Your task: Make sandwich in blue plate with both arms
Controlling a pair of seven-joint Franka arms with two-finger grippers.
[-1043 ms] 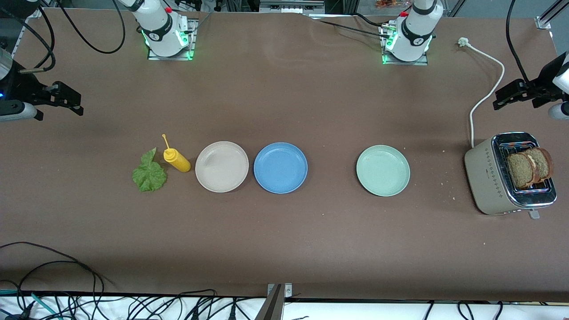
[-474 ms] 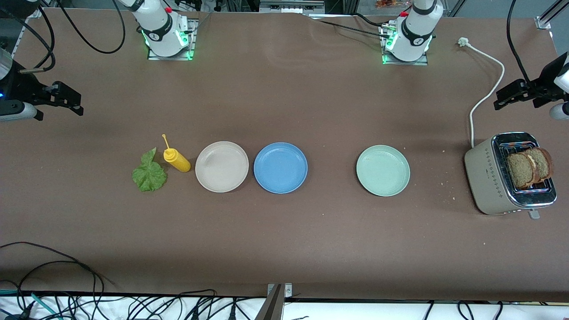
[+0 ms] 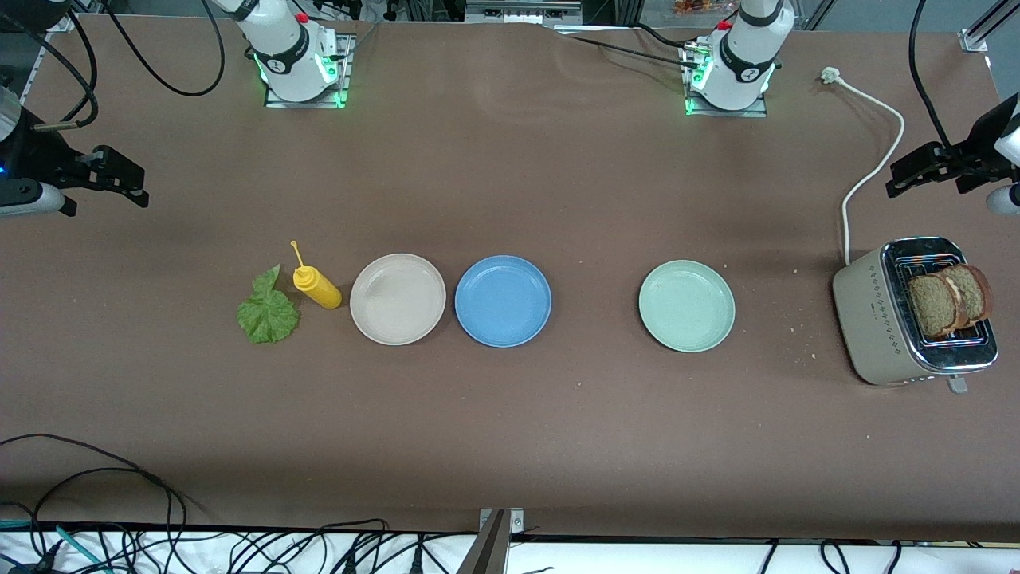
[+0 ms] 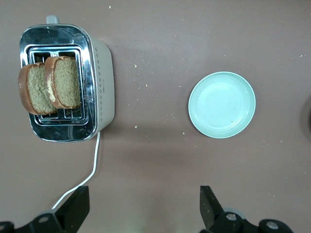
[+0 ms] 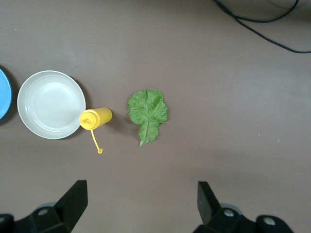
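Sandwich not started: blue plate (image 3: 503, 300) bare, between beige plate (image 3: 398, 299) and green plate (image 3: 686, 305). Bread slices (image 3: 950, 300) stand in toaster (image 3: 892, 315); lettuce leaf (image 3: 268, 312) lies beside yellow bottle (image 3: 316, 285). You see left gripper (image 4: 142, 209) over toaster end, right gripper (image 5: 141, 206) over lettuce end, both wide open, empty. All steps remain.

The brown table (image 3: 510, 414) carries a lettuce leaf (image 3: 268, 312), yellow bottle (image 3: 317, 285), beige plate (image 3: 398, 299), blue plate (image 3: 503, 300), green plate (image 3: 686, 305) and toaster (image 3: 880, 315).

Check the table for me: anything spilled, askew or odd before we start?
Mostly tidy. Small crumbs dot the brown table between the pale green round plate and the beige toaster, whose white cord lies unplugged.
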